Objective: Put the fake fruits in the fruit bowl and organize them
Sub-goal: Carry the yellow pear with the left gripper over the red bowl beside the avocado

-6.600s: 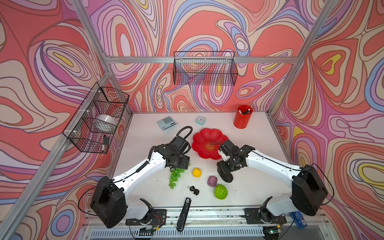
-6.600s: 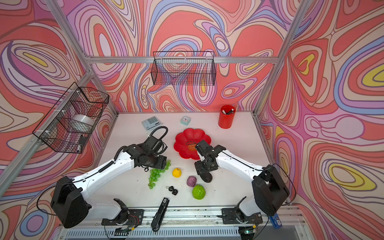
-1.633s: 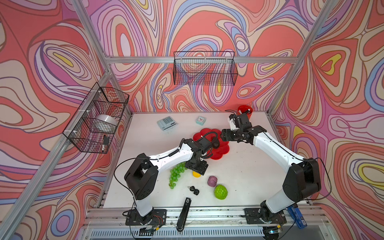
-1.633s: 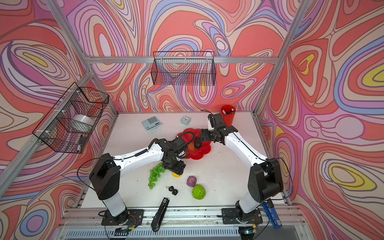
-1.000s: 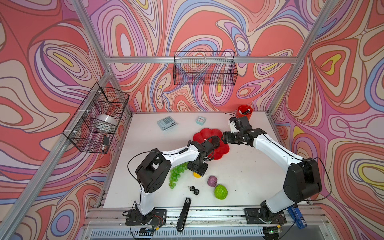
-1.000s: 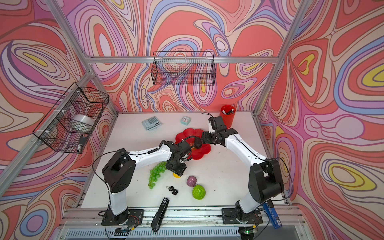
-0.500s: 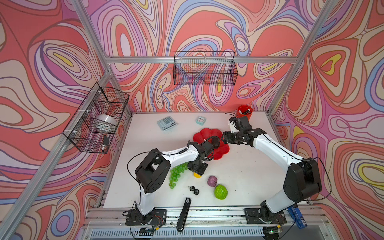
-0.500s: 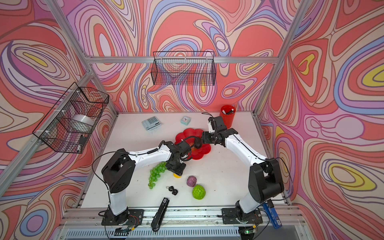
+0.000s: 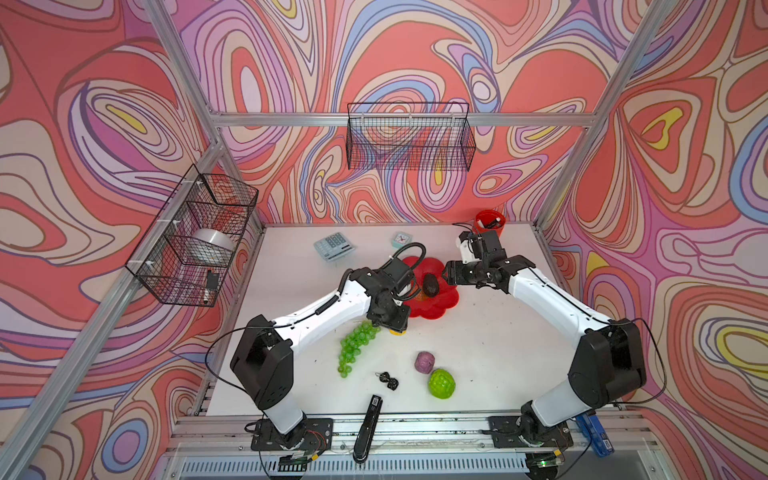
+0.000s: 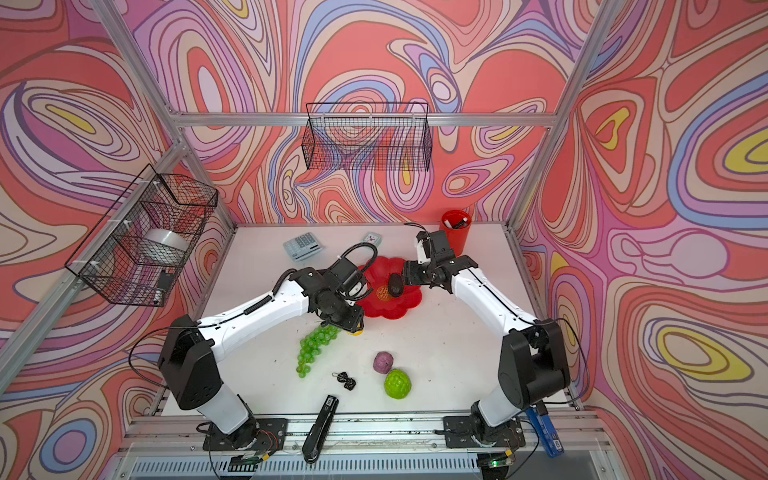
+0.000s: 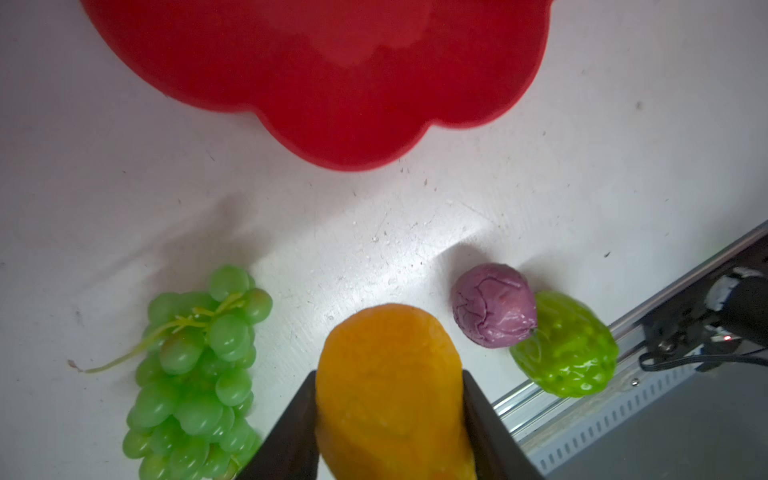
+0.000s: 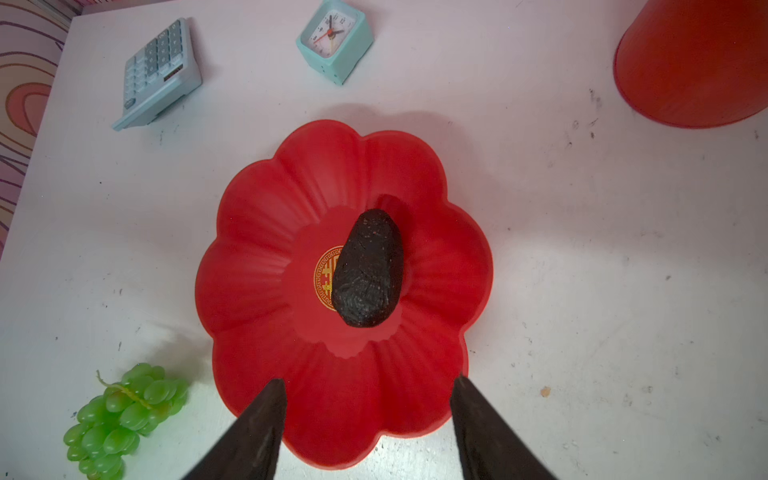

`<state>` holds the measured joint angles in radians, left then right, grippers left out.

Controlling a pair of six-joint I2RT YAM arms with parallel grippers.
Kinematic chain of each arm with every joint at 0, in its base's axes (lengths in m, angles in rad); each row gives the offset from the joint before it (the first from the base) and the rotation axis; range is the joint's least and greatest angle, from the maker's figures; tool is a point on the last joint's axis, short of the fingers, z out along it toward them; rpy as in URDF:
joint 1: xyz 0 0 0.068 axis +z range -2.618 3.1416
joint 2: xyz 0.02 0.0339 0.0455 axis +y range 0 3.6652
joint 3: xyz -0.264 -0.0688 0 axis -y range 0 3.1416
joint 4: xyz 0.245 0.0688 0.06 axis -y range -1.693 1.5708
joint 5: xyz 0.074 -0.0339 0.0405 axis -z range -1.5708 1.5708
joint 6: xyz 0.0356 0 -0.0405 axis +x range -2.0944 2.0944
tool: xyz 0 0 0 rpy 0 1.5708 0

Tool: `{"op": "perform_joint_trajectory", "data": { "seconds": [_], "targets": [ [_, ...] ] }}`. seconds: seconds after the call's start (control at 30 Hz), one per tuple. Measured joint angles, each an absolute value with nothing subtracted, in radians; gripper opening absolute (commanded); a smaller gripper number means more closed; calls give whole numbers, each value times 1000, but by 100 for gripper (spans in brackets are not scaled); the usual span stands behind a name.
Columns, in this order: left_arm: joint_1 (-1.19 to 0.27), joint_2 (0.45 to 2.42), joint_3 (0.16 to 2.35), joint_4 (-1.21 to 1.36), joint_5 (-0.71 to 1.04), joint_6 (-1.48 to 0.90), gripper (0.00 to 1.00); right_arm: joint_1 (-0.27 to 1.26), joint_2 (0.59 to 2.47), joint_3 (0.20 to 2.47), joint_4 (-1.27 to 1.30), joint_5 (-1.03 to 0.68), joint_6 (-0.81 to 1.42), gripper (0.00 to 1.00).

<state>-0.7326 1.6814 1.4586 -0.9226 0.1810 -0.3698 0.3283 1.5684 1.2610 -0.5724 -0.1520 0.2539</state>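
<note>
One fruit in, four to go.
The left gripper (image 11: 388, 374) is clamped on the small yellow fruit (image 11: 386, 345), just short of the fruit bowl (image 12: 249, 249). The right gripper (image 12: 368, 381) hangs spread and empty over the bowl's rim, where the blackish avocado (image 12: 368, 270) lies across the gold emblem (image 12: 324, 276). Grape bunch (image 9: 353, 345), purple ball (image 9: 424, 361) and bumpy green fruit (image 9: 441, 383) wait on the table (image 9: 498, 353), black clips (image 9: 386, 379) among them; the path looks clear.

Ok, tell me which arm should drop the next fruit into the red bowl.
Left. The left gripper is shut on the yellow fruit, just beside the flower-shaped bowl. The right gripper hangs open and empty at the bowl's rim, and the avocado already lies inside.
</note>
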Motion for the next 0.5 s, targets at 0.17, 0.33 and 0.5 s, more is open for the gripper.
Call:
{"op": "perform_joint_trajectory", "data": {
  "seconds": [0.17, 0.33, 0.5],
  "targets": [
    [-662, 1829, 1724, -947, 189, -341, 32, 328, 1575, 1298, -608, -154, 234, 66],
    [-645, 2052, 1990, -969, 163, -332, 31, 328, 1589, 1388, -629, -155, 207, 66],
    [-638, 2263, 2214, -1002, 126, -332, 31, 328, 1582, 1381, -641, -158, 200, 67]
  ]
}}
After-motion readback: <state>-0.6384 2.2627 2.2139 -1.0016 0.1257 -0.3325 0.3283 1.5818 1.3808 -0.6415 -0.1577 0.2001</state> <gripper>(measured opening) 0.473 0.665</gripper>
